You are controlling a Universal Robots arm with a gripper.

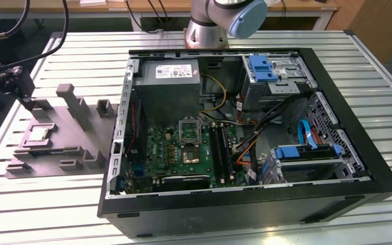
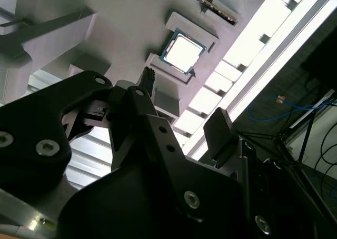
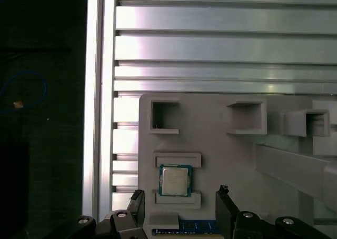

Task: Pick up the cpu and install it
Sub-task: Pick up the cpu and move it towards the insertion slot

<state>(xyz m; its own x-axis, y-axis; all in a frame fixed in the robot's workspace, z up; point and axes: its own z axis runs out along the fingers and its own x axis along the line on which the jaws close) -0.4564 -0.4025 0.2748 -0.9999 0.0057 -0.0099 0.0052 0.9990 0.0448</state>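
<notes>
End effector (image 3: 180,192) wide, prob. over cpu (image 3: 175,180)

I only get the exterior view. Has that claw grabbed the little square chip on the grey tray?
Observer: No. In the first wrist view the cpu lies flat on the tray, nothing touching it.
Operator: Is the claw open?
Observer: Yes, the gripper is open, its fingers well apart.
Operator: What keeps the chip in place?
Observer: Two raised blocks of the tray, on opposite edges.
</notes>
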